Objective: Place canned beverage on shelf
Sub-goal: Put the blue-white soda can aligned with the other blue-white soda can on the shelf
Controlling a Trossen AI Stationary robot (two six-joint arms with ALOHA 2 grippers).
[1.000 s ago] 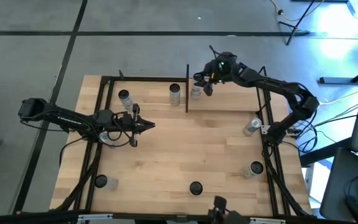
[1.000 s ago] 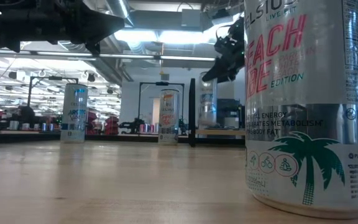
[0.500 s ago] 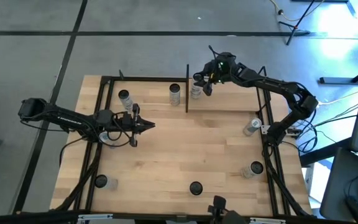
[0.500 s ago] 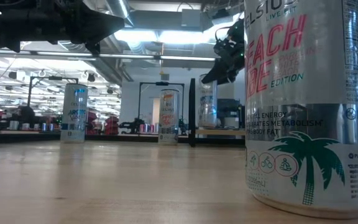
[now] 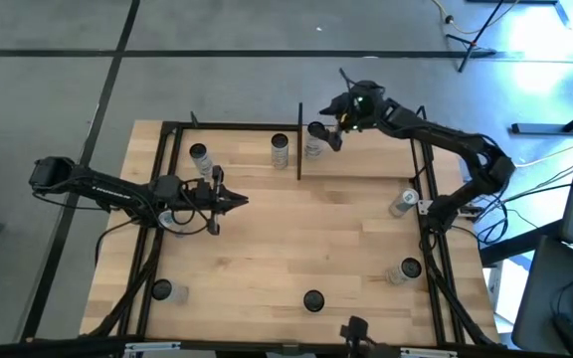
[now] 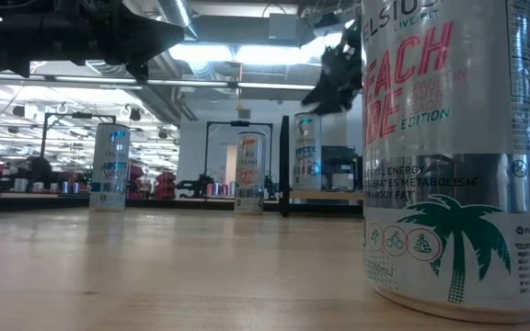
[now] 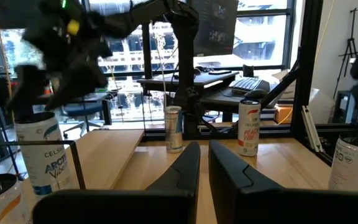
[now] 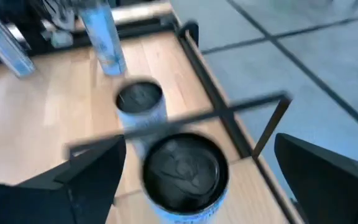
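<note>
A silver and blue can (image 5: 313, 149) stands upright on its base on the narrow light-wood shelf (image 5: 366, 159) at the table's far edge, next to a black post (image 5: 298, 139). It also shows in the low view (image 6: 306, 152) and the right wrist view (image 8: 182, 169). My right gripper (image 5: 328, 127) hangs open just above the can's top, one finger on either side, touching nothing; it also shows in the low view (image 6: 337, 83) and its own wrist view (image 8: 197, 149). My left gripper (image 5: 239, 202) waits shut and empty over the table's left middle.
Two more cans (image 5: 198, 154) (image 5: 280, 147) stand at the far edge left of the post. Others stand near the right edge (image 5: 402, 203) (image 5: 406, 269) and the near edge (image 5: 313, 299) (image 5: 160, 290). The near-edge middle can fills the low view's right (image 6: 449, 156).
My right gripper has risen off the can on the shelf and drawn a little toward the table's right edge. The can has stayed upright on the shelf where it was.
</note>
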